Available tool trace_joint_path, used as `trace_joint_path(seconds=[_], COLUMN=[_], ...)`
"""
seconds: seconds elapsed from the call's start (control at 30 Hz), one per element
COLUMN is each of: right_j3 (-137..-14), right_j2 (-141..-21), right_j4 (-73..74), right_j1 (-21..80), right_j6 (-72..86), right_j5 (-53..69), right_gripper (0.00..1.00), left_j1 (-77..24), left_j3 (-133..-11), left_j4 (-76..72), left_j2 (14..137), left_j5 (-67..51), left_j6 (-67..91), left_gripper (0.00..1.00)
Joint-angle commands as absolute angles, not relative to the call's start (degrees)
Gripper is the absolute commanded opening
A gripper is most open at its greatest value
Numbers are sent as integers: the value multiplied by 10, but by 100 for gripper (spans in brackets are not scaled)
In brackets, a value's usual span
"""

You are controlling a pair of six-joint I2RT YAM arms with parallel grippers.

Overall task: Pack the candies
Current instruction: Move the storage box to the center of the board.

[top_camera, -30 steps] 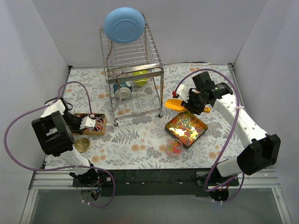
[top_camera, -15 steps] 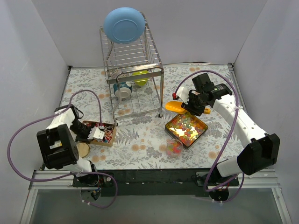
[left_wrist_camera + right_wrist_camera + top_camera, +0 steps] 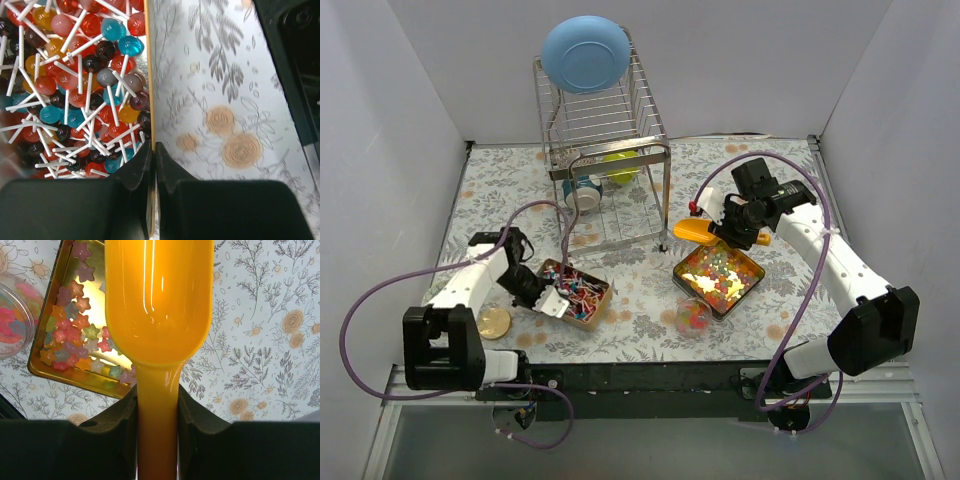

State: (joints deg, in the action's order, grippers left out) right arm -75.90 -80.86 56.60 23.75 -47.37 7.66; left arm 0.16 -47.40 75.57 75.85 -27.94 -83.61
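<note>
The candies are pastel star-shaped sweets in a gold tin (image 3: 718,276), also in the right wrist view (image 3: 75,325). A small clear jar (image 3: 693,317) holding more candies stands in front of the tin; its edge shows in the right wrist view (image 3: 12,315). My right gripper (image 3: 728,228) is shut on the handle of an empty orange scoop (image 3: 695,229), held above the tin's far corner (image 3: 157,300). My left gripper (image 3: 550,299) is shut on the rim of a gold tray (image 3: 149,100) full of lollipops (image 3: 75,85), left of centre (image 3: 578,293).
A wire dish rack (image 3: 605,160) stands at the back centre with a blue bowl (image 3: 585,53) on top and cups and a green ball inside. A round gold lid (image 3: 494,322) lies near the front left. White walls close in the table.
My left gripper has dragged the lollipop tray right and toward the front, from the left edge toward the middle. The right gripper and scoop have barely moved.
</note>
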Motion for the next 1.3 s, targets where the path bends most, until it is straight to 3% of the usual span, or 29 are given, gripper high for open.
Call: trace_joint_path(seconds=[0.0,0.27,0.47,0.8,1.0,1.27], right_j3=[-760,-752,-732,-703,-697,-674], right_j2=[-785,-772,-752,-723,-713,-695], right_j4=[552,556,554,557,560,555], right_j1=[235,236,233,229,225,222], right_j6=[-482,-480,-477,-482,-483,-483], right_j5=[78,73,69,62,62,67], right_gripper=[1,1,1,1,1,1], left_j1=[-84,-274,-343,-483,-521,-534], left_j3=[-454,-447,-497,-507,-547,-584], left_j4=[775,600,486,304,276,232], left_j2=[702,707,762,820,902,956], left_j5=[-401,-433,-439,-317,-231,-210], left_j6=[-899,-538,-242,89,187,198], left_gripper=[0,0,0,0,0,0])
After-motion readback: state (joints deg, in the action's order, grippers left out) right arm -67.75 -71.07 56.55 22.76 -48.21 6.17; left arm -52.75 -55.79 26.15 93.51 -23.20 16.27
